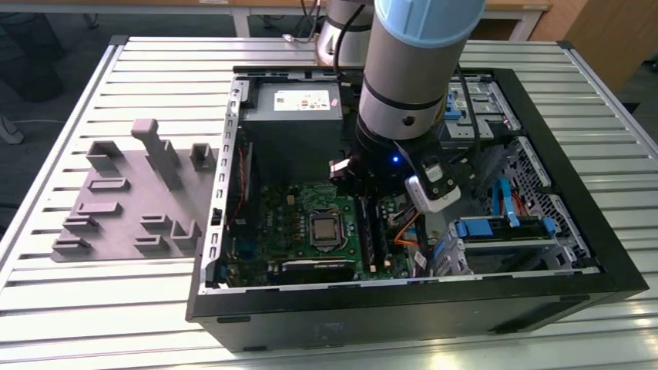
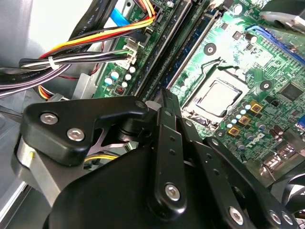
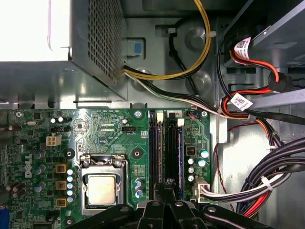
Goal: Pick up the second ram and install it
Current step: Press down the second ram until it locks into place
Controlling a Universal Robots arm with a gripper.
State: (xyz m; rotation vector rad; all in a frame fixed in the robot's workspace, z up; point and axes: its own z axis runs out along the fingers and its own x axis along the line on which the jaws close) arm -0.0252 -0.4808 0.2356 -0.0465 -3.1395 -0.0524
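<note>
My gripper point(image 3: 167, 183) is inside the open computer case point(image 1: 575, 231), low over the memory slots point(image 3: 156, 152) beside the processor point(image 3: 102, 189). In both wrist views its black fingers point(image 2: 164, 102) are pressed together into a thin tip, and nothing wide shows between them. The second ram appears to be the slim dark stick point(image 3: 170, 155) standing edge-up in the slot that runs straight out from that tip. Another stick with a bluish edge point(image 3: 180, 152) stands right beside it. I cannot tell whether the tip touches the stick or how deep the stick sits.
The grey fixture plate point(image 1: 123, 208) with its blocks lies on the slatted table at the exterior view's left. Bundles of coloured and black cables point(image 3: 267, 176) crowd the space beside the slots. The power supply point(image 1: 298, 104) and the blue-tabbed drive cage point(image 1: 509, 231) flank the arm.
</note>
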